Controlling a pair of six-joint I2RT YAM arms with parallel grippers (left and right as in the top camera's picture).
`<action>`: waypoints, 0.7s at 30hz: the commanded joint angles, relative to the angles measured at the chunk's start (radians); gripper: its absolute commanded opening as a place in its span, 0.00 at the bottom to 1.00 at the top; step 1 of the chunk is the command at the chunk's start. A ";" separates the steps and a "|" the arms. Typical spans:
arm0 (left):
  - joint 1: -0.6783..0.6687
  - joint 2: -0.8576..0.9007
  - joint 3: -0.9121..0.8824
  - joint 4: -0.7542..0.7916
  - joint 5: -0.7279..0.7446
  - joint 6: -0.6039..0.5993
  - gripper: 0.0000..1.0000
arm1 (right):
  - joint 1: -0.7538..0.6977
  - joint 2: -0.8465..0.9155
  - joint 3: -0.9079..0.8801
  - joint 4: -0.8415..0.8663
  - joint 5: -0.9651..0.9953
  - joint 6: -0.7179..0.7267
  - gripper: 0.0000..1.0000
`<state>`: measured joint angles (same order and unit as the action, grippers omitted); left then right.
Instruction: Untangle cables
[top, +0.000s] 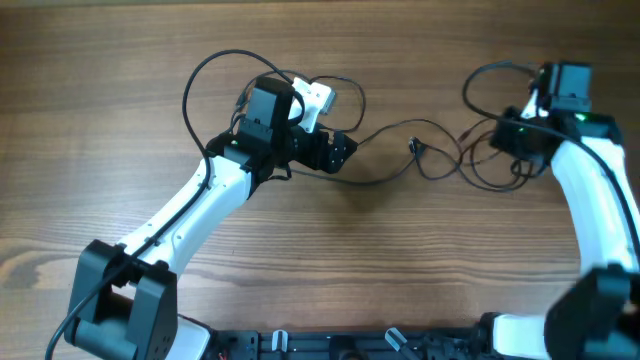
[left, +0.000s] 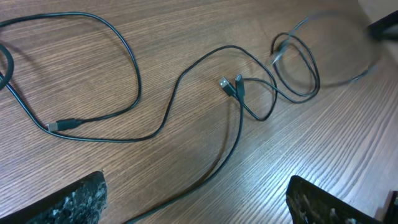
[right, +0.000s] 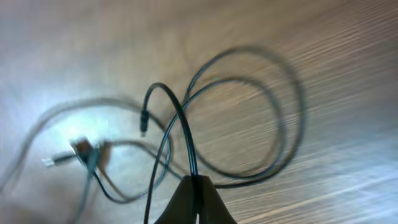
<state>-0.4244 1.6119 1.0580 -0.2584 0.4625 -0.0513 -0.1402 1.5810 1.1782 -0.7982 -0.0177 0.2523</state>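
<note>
Right gripper (right: 196, 198) is pinched shut on one strand of the cables (left: 240, 121). That strand comes up from between its fingertips and curls over to a small plug hanging free. Left gripper (top: 342, 152) hangs near the tabletop's middle with its fingers (left: 68, 202) spread wide, holding nothing. One strand runs along the wood between them, touching neither. Two small plugs (left: 230, 85) lie side by side just beyond it, between the two grippers. A fourth plug (left: 62, 124) ends another loop nearby.

The right wrist view is smeared, so the plugs and outer loops there are only soft shapes. From overhead the right gripper's fingertips sit under the wrist and cannot be made out. Strands run off the bottom and left borders of the left wrist view, and its farthest loop is blurred. How many cables there are, and which crosses over which, cannot be told.
</note>
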 joint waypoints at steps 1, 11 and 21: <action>-0.001 -0.008 -0.005 0.002 0.013 -0.010 0.94 | 0.001 0.112 -0.011 -0.004 -0.032 -0.016 0.04; -0.004 -0.008 -0.005 0.004 0.013 -0.033 0.94 | -0.009 0.140 -0.012 -0.075 0.287 0.281 0.90; -0.004 -0.008 -0.005 0.005 0.013 -0.033 0.94 | -0.011 0.166 -0.160 0.040 0.270 0.326 0.93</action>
<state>-0.4244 1.6119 1.0580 -0.2565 0.4625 -0.0704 -0.1459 1.7321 1.0615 -0.7860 0.2447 0.5568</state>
